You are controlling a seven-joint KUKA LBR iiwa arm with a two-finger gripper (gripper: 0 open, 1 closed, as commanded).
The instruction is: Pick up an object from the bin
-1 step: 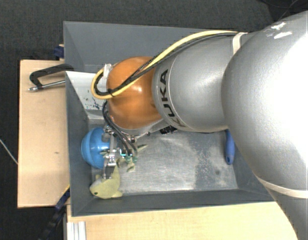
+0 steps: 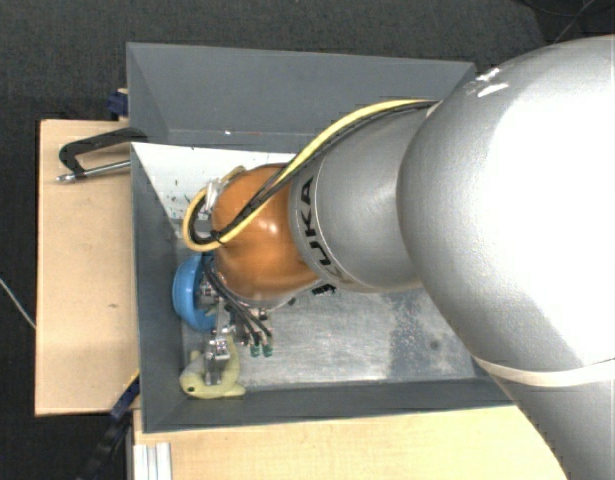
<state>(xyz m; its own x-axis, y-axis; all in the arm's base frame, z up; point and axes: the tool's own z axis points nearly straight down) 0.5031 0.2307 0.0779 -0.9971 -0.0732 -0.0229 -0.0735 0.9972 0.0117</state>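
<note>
**Dark carpet, grey bin: end effector low at the 7 o'clock corner**

A grey sheet-metal bin [image 2: 287, 93] sits among light wooden boards, with dark carpet around. Its floor is scuffed, speckled bare metal. The arm enters from 3 o'clock, its wrist in a glossy orange cover [image 2: 257, 243] with a yellow cable [image 2: 317, 148] looped over it.

The end effector [image 2: 222, 358] points down into the bin's 7 o'clock corner. It is right over, and apparently touching, a pale yellow lumpy matte-looking object [image 2: 199, 386] lying near the front wall. Cannot tell how far open the end effector is, since its metal parts overlap the object. No confirmed hold.

A blue rounded plastic-looking object [image 2: 187, 293] lies at 9 o'clock, just beside the end effector and partly under the orange cover.

Handling, as a judgement: the pale yellow object looks light, possibly rubbery or soft plastic, and not fragile. Its outline is irregular and it likely gives a little under a squeeze. The best hold is across its narrower middle. The corner spot leaves little room on the 6 and 9 o'clock sides. The blue object looks hard, smooth and curved, so it is likely slippery and easily nudged.
</note>
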